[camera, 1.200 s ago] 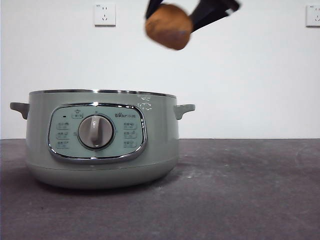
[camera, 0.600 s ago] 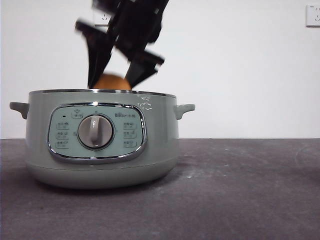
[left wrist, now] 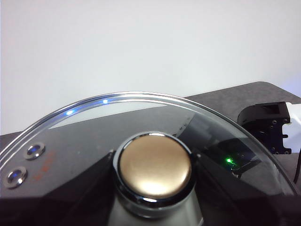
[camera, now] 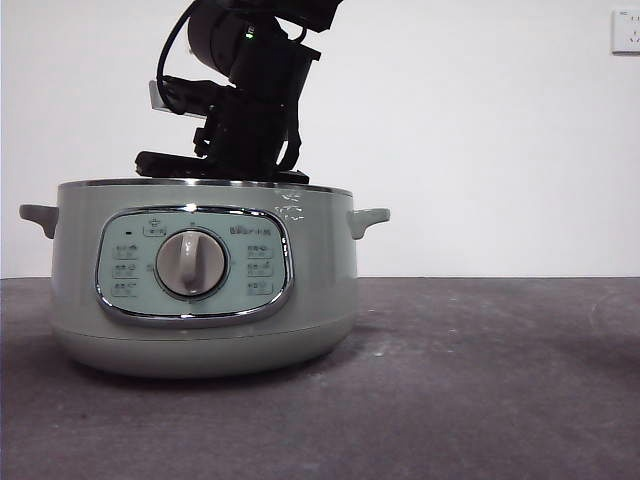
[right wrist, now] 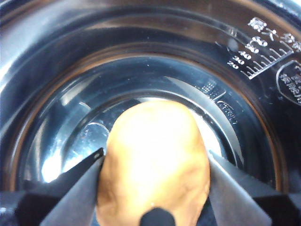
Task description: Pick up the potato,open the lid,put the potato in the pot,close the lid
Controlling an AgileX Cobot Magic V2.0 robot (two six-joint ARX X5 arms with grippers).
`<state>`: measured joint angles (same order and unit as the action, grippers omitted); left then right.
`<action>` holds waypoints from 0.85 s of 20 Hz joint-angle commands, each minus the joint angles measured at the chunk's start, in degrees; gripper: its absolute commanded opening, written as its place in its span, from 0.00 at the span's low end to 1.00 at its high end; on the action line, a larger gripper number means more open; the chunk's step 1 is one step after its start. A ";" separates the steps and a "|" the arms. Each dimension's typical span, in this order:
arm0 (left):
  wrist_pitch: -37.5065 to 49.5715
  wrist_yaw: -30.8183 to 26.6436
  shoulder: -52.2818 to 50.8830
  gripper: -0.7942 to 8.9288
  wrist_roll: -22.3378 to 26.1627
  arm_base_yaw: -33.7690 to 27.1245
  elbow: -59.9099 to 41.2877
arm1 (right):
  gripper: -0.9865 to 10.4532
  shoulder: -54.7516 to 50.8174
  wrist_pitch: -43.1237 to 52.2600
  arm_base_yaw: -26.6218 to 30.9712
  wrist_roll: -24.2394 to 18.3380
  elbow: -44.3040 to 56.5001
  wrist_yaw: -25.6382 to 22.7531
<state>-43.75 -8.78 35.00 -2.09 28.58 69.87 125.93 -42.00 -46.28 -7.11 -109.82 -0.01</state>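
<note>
Your right tool [right wrist: 153, 188] grips the potato [right wrist: 153, 160] low inside the pot [camera: 200, 300]; left tool holds the lid [left wrist: 141, 136] aloft. Release too high and the potato may bounce.

The bulky matt-black right arm [camera: 250, 90] has a rounded cylindrical housing on top, a looping black cable at its side, a pale grey tab and one small green light. Its right gripper [right wrist: 153, 181] ends in flat, dark, wedge-shaped jaws.
</note>
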 commanded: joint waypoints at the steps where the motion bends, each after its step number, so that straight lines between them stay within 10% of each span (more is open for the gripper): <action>1: 2.86 -0.24 -0.66 0.07 0.39 -0.04 1.11 | 0.39 1.57 -0.24 -0.07 -0.24 0.24 -0.39; 17: 6.45 -0.22 5.11 0.07 0.44 -0.04 1.11 | 0.44 -18.73 -16.92 3.58 2.51 0.20 -0.48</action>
<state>-40.21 -8.88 40.80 -2.09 28.58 69.87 107.11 -59.42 -42.59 -5.78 -109.80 -0.25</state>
